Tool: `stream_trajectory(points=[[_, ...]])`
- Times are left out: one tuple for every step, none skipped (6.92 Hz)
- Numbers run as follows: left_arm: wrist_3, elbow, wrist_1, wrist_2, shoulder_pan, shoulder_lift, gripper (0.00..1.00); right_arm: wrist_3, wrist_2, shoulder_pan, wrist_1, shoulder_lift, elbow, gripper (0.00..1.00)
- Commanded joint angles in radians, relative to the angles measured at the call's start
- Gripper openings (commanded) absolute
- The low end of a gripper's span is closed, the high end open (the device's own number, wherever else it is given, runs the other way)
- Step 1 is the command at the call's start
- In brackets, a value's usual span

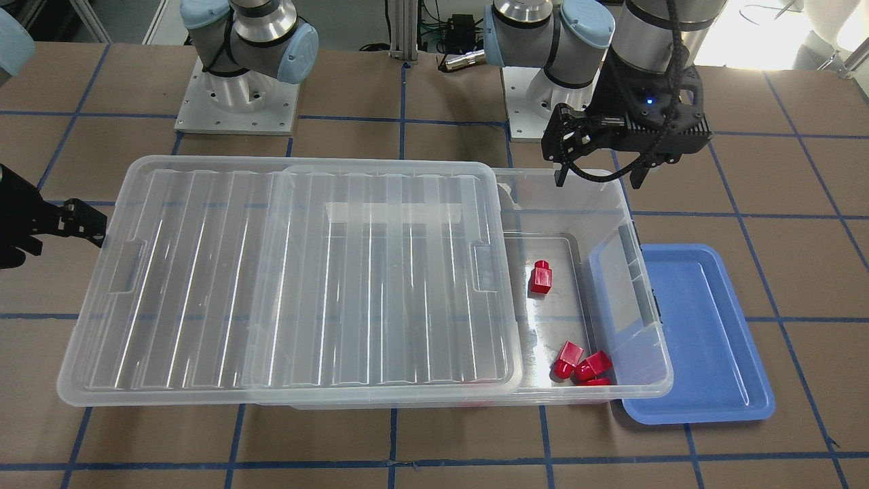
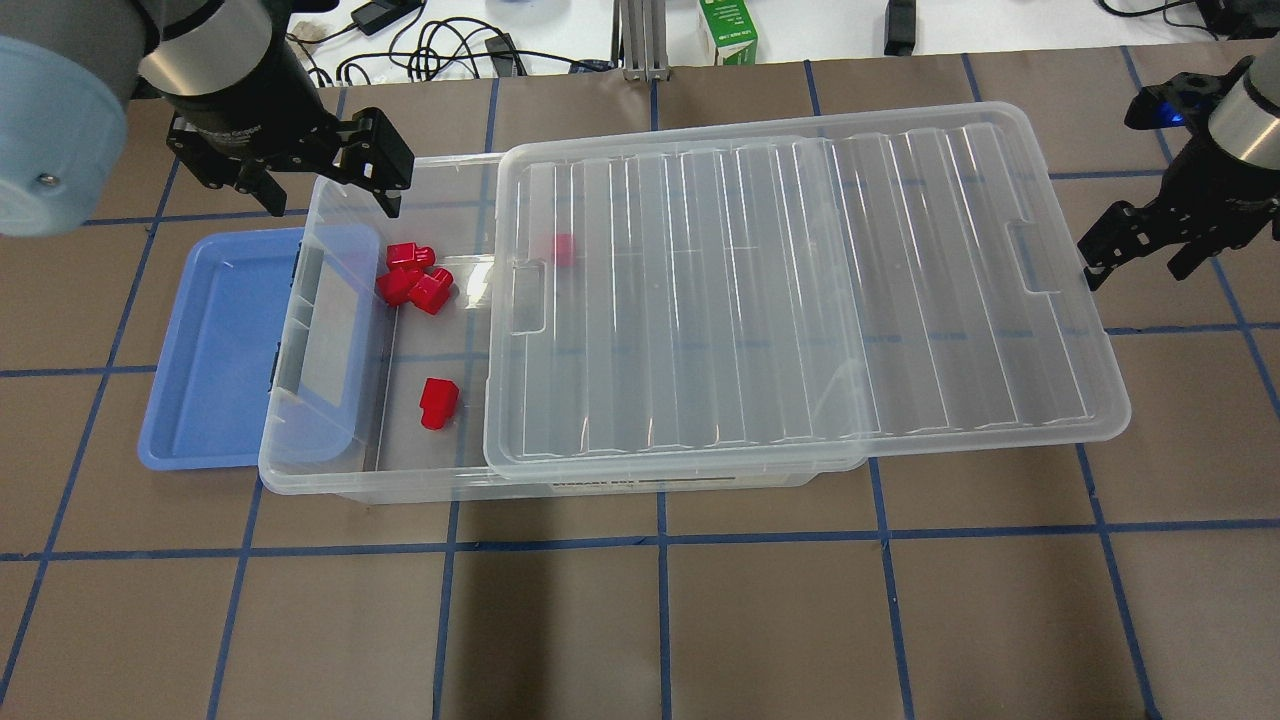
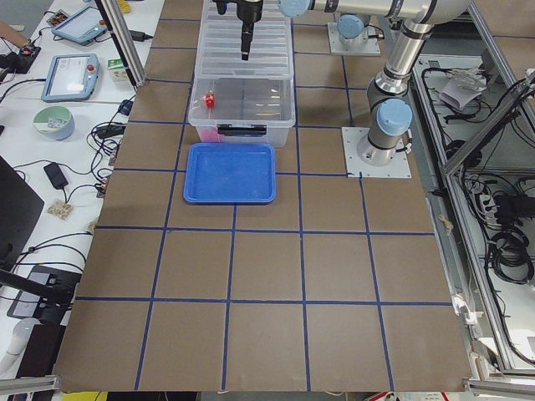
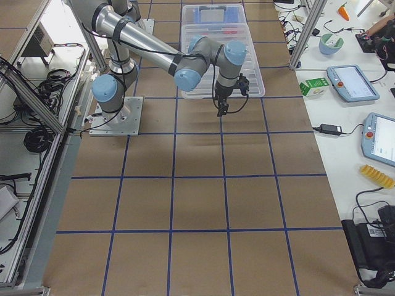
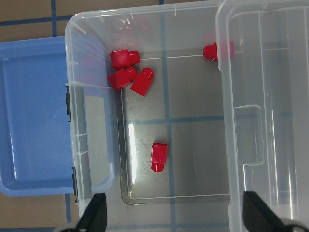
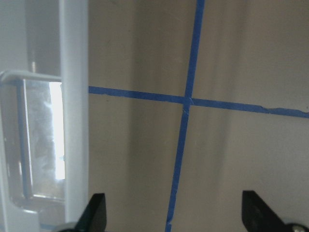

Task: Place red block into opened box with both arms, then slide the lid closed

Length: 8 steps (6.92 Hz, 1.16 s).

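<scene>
Red block (image 2: 438, 402) lies on the floor of the box (image 2: 400, 487), in the uncovered end, apart from three round-knobbed red pieces (image 2: 412, 275) clustered in the corner away from the robot. I see the lid (image 2: 800, 290) resting on the rim, offset toward the robot's right and overhanging that end. Another red piece (image 2: 562, 250) shows beneath the lid; the plastic blurs it, so its shape is uncertain.

Left tool (image 2: 330, 200): fingers spread, empty, above the box's open end.

Right tool (image 2: 1138, 262): fingers spread, empty, over the bare surface (image 2: 660, 620) just beyond the lid's overhanging end.

Blue tray (image 2: 215, 350) lies just beside the box's open end.
</scene>
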Motion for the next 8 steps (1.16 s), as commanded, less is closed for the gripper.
stream_trajectory(points=[[-0.007,-0.003,0.004,-0.003,-0.004,-0.003,1.0,0.086,0.001,0.095,-0.041,-0.001,0.018,1.0],[-0.002,-0.004,0.004,-0.003,-0.004,0.001,1.0,0.155,0.001,0.143,-0.041,-0.004,0.018,1.0],[-0.005,-0.003,0.006,-0.003,-0.005,0.0,1.0,0.213,0.003,0.19,-0.041,-0.005,0.016,1.0],[-0.005,-0.003,0.004,-0.003,-0.005,0.003,1.0,0.291,0.003,0.25,-0.042,-0.008,0.018,1.0],[-0.005,-0.003,0.006,-0.003,-0.005,0.001,1.0,0.366,-0.009,0.321,-0.088,-0.007,0.018,1.0],[-0.004,-0.003,0.006,-0.003,-0.005,0.001,1.0,0.404,-0.016,0.368,-0.122,-0.004,0.018,1.0],[-0.005,-0.003,0.004,-0.003,-0.007,0.003,1.0,0.398,-0.014,0.373,-0.122,0.004,0.01,1.0],[-0.005,-0.003,0.006,-0.003,-0.007,0.003,1.0,0.399,-0.016,0.373,-0.122,0.001,0.007,1.0]])
